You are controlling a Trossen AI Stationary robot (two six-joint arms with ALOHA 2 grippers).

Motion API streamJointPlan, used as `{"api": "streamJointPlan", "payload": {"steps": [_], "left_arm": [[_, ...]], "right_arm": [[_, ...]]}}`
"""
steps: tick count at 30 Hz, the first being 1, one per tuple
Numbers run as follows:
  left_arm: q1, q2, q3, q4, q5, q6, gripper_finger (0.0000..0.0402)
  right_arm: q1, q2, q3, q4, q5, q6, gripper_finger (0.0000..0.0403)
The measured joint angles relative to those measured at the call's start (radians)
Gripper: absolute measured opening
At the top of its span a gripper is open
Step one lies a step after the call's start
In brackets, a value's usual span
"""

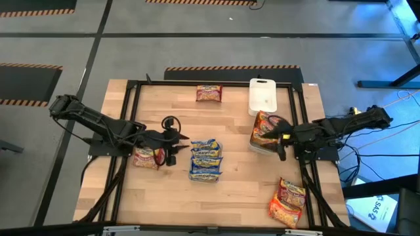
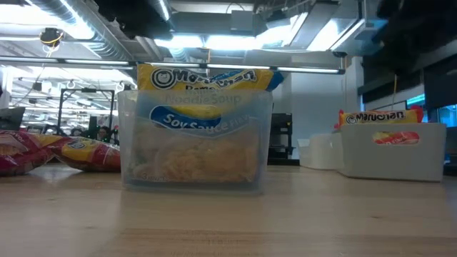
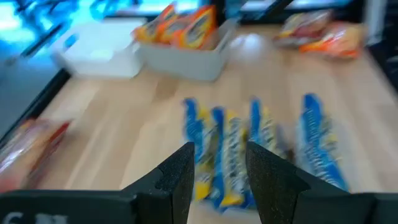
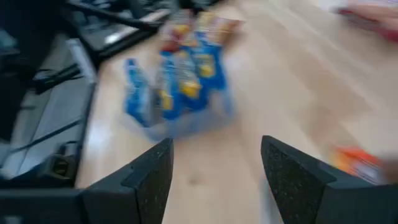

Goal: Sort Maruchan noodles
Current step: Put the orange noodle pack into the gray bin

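Maruchan noodles are partly sorted: blue packets (image 1: 205, 159) stand in the middle clear container (image 2: 194, 139), orange ones (image 1: 264, 126) in the container at the right. Red packets (image 1: 287, 202) lie loose near the desk's front edge, and one more (image 1: 209, 94) lies far back. Left jaws (image 1: 172, 148) are narrowly apart beside the blue packets; right jaws (image 1: 282, 145) stand wide and empty.

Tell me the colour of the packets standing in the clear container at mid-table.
Blue and yellow flat noodle packets, clearest in the high view.
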Motion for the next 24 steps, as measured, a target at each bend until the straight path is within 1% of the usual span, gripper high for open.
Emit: {"api": "streamJointPlan", "payload": {"steps": [2,4,7,9,11,13,16,19,22,24], "left_arm": [[-0.003,0.0,-0.046,0.114,0.034,0.019,0.0136],[-0.006,0.0,-0.095,0.222,0.041,0.019,0.0136],[-0.014,0.001,-0.181,0.408,0.034,0.012,0.0136],[-0.017,0.029,-0.235,0.56,0.037,0.012,0.0136],[-0.019,0.055,-0.286,0.667,0.035,0.013,0.0136],[-0.025,0.095,-0.312,0.774,0.033,0.012,0.0136],[-0.052,0.15,-0.325,0.783,0.038,0.002,0.0136],[-0.09,0.203,-0.324,0.822,0.044,-0.017,0.0136],[-0.132,0.249,-0.324,0.891,0.044,-0.017,0.0136],[-0.15,0.263,-0.324,0.93,0.045,-0.017,0.0136]], "right_arm": [[0.0,0.076,0.0,0.11,-0.049,-0.028,0.0229],[0.0,0.161,0.002,0.18,-0.093,-0.045,0.023],[0.0,0.302,0.051,0.197,-0.128,-0.039,0.023],[0.001,0.397,0.104,0.196,-0.162,-0.047,0.023],[0.015,0.49,0.174,0.191,-0.201,-0.055,0.023],[0.045,0.57,0.256,0.15,-0.225,-0.069,0.023],[0.104,0.681,0.39,0.03,-0.228,-0.074,0.023],[0.154,0.769,0.509,-0.094,-0.212,-0.034,0.023],[0.197,0.831,0.595,-0.205,-0.239,0.065,0.023],[0.228,0.854,0.629,-0.262,-0.277,0.178,0.023]]}}
